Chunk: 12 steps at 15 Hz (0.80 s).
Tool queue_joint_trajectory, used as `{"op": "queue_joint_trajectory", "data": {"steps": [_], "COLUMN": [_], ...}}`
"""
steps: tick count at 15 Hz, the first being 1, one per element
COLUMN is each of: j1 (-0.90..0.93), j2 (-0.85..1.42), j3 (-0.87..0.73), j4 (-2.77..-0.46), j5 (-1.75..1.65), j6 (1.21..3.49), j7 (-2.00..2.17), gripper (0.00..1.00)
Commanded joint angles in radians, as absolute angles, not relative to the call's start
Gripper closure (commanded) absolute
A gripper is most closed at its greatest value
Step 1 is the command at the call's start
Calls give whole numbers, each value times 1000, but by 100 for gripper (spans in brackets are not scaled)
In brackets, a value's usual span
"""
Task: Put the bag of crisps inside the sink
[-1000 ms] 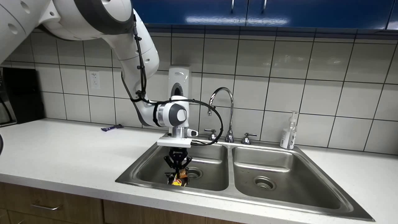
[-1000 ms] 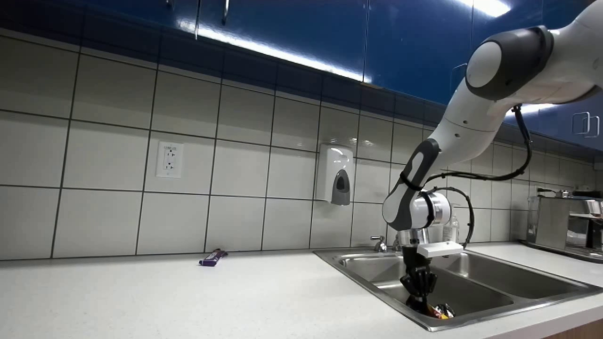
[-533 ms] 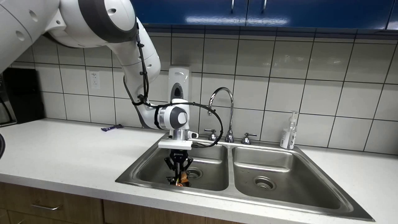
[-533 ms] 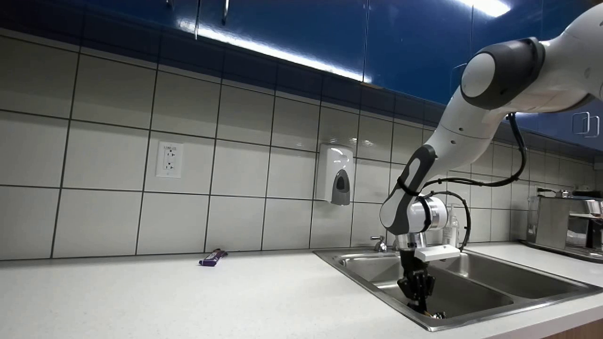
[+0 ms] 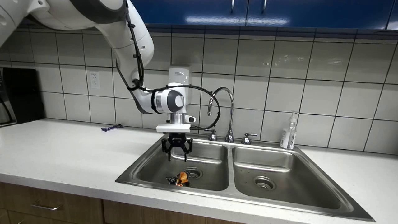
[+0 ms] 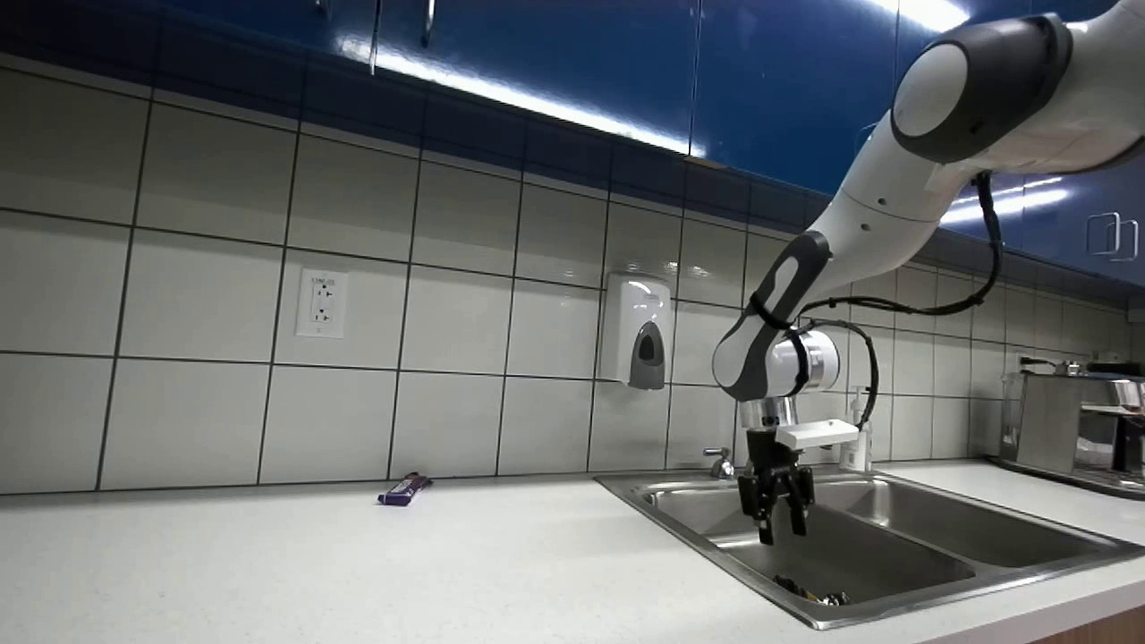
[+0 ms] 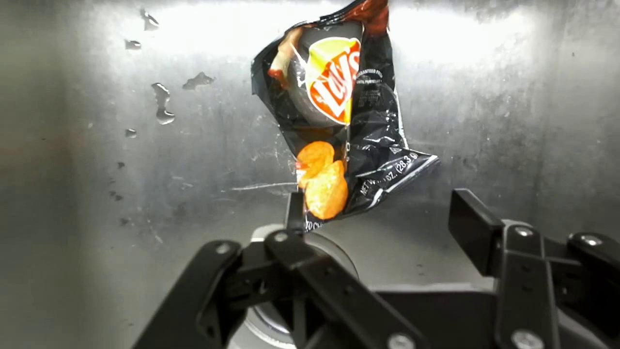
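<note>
Far left of the gripper in an exterior view stands a black appliance, cut off by the view's edge. Less far left, above the gripper's height, a power outlet sits on the tiled wall; nearer to the gripper, on the counter, lies a slim purple packet. The gripper itself points down over the left-hand basin of the sink, its fingers spread wide and well apart from the bag of crisps. That bag lies crumpled on the basin floor, below the gripper in both exterior views; the wrist view shows it black, with a Lay's label and pictured orange crisps, one finger overlapping its lower end from that angle. Above the gripper, a white wall dispenser is partly hidden by the arm. Slightly right of the gripper and below it, just beside the bag, is a drain. Further right, behind the gripper, rises a curved faucet between two handles. Well right of the gripper are the right-hand basin and, behind it, a pump bottle on the sink's back edge.
</note>
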State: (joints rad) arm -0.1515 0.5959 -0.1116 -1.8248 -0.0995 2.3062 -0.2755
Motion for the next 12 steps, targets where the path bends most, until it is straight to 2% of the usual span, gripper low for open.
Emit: {"op": "queue_joint_trajectory", "data": {"steps": [1, 12], "j1": [-134, -65], "j2": [447, 130], "j3": [-111, -97], "j4": [-1922, -2245], "j5": [-143, -144], "j6": [2264, 2267], "j7": [-250, -90], "gripper": [0, 0]}}
